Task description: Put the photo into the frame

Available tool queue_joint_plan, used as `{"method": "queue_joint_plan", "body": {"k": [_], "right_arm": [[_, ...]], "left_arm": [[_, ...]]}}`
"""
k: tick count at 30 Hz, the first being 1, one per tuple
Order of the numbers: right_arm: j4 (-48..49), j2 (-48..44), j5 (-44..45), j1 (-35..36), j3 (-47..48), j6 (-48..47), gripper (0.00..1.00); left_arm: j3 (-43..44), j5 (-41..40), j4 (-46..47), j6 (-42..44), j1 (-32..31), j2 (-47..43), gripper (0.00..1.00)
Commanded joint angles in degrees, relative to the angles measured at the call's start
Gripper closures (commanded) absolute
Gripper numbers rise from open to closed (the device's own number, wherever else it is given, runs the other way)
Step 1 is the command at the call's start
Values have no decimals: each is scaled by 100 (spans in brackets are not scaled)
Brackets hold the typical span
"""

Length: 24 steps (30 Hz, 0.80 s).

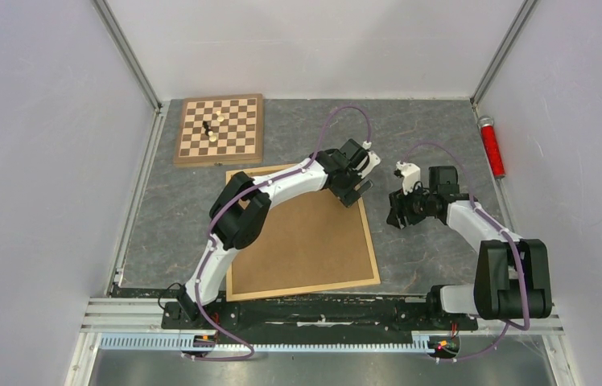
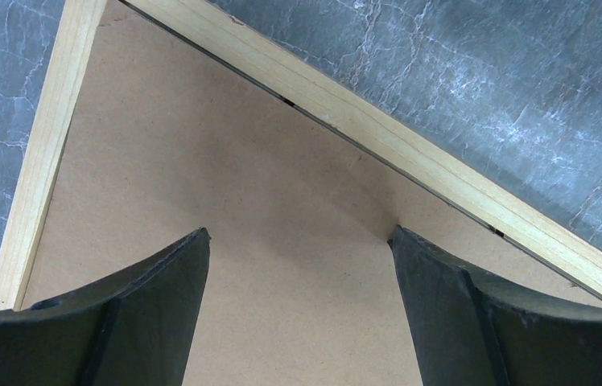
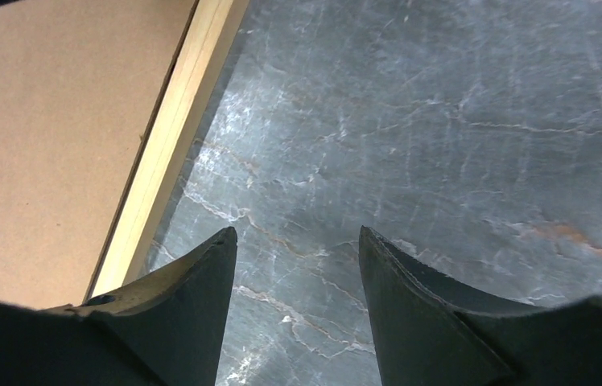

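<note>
In the middle of the grey marbled table mat (image 1: 426,137) lies the frame (image 1: 306,290), flat, its narrow light-wood border enclosing a plain brown backing board (image 1: 306,241) that fills the whole opening. Toward the upper left of the overhead view, just beyond the frame's far left corner, a checkered wooden chessboard (image 1: 237,149) carries a few chess pieces (image 1: 211,130), dark and light, grouped near its centre. At the far right edge of the mat a red cylinder (image 1: 491,147) lies along the wall. The left gripper (image 1: 360,190) is at the frame's upper right corner; its wrist view shows the left gripper (image 2: 298,237) with its dark fingers (image 2: 161,297) spread wide and nothing between them, pointing at the backing board (image 2: 241,201) where two sides of the frame (image 2: 362,129) meet, with the mat (image 2: 483,80) beyond. A thin dark gap runs between board and wood along the right-hand side in that view. The right gripper (image 1: 395,214) is beside the frame's right side, apart from it. In its own wrist view the right gripper (image 3: 298,233) has its jaws parted and empty over the bare mat (image 3: 443,145), with the frame (image 3: 177,137) and the backing board (image 3: 48,121) at the left.
</note>
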<state>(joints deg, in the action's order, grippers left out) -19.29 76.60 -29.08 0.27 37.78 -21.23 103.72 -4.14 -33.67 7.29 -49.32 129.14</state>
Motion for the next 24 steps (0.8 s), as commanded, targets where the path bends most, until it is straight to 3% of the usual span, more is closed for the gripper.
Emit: {"method": "queue_joint_plan", "body": {"k": [1,11,17,24], "right_arm": [[17,106,-311,147,-91,-74,39],[396,18,64,1283,-315,-313,40],[80,-341,-168,1363,-319,-815,41],[-688,-876,-345,1348,-188,-1239,43]], "left_arm": [[-592,-42,-768,-56,-166,575,10],[-777,-159,-894,62,-81,331,10],[-1113,619,-597,92,121,-176,8],[-1907,839,-37,235,160,-1264,6]]}}
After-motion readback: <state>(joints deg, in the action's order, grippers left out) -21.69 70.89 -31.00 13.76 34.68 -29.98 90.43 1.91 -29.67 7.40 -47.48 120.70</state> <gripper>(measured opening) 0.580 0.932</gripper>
